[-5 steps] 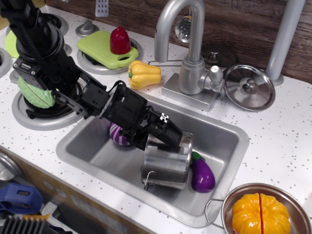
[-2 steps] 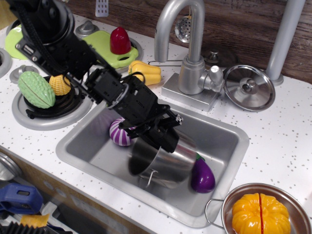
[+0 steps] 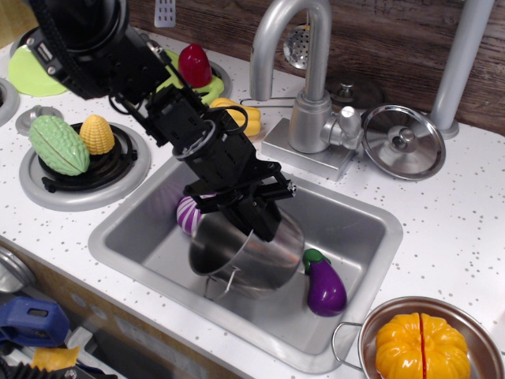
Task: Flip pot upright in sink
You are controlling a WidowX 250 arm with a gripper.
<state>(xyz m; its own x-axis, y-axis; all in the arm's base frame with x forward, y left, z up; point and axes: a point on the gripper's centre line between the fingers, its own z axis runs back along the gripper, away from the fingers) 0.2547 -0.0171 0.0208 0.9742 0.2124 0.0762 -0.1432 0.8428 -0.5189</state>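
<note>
Pot (image 3: 248, 257): shiny stainless-steel toy pot, inside the sink (image 3: 359, 229), tilted with its open mouth facing the near-left side; a wire loop handle shows at its lower edge. Gripper (image 3: 254, 212): black, reaching down from the upper left, its jaws closed on the pot's upper rim.

Sink: rectangular silver-grey basin set in the white speckled surface (image 3: 465, 229). Contents beside the pot: purple eggplant (image 3: 323, 283) just to its right, lying on the basin floor; purple-and-white striped vegetable (image 3: 188, 213) behind its left side, partly hidden by the arm.

Faucet (image 3: 304, 75): tall, curved, standing behind the basin. Steel lid (image 3: 404, 141) with knob: leaning against the back wall to the faucet's right. Yellow bell pepper (image 3: 246, 117): behind the arm, left of the faucet base. Red vegetable (image 3: 193, 63) on a green board. Left burner (image 3: 47, 193): holds a green ribbed vegetable (image 3: 57, 144) and a yellow corn piece (image 3: 97, 133). Steel pan (image 3: 481, 335), near right corner: holds an orange pumpkin (image 3: 420, 346).
</note>
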